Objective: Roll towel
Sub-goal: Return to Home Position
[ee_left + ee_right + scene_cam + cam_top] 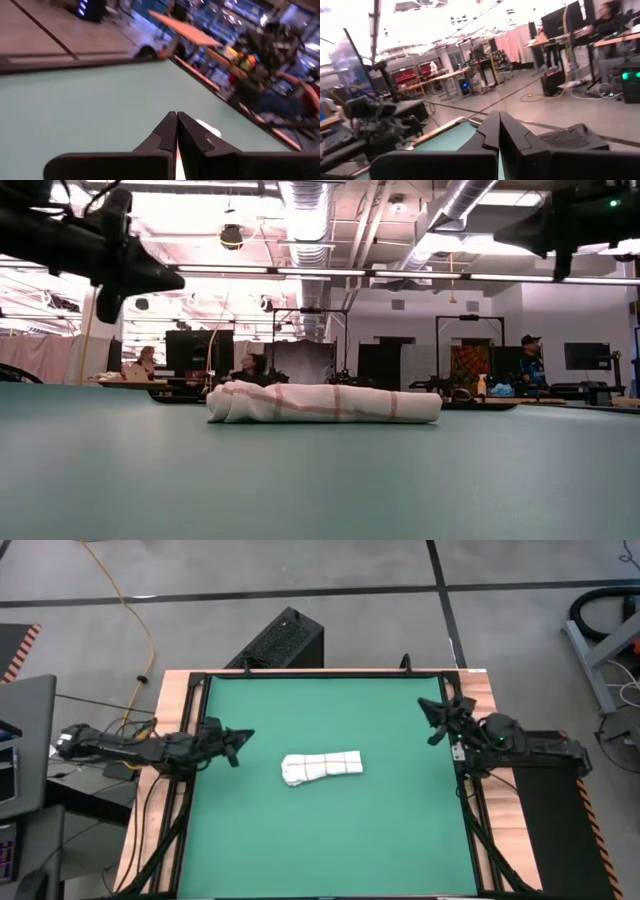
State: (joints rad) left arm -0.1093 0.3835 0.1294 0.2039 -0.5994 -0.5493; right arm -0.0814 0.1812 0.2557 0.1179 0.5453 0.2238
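The towel (321,767), white with thin red check lines, lies rolled into a short cylinder on its side in the middle of the green mat (330,840); it also shows in the low view (322,402). My left gripper (238,737) is shut and empty above the mat's left edge, well left of the towel; its shut fingers show in the left wrist view (176,131). My right gripper (435,712) is shut and empty above the mat's far right corner; its shut fingers show in the right wrist view (498,132).
The green mat covers the table inside a black frame (320,674) with wooden borders. A black box (280,640) stands on the floor beyond the far edge. People sit and stand at desks (250,367) in the room behind.
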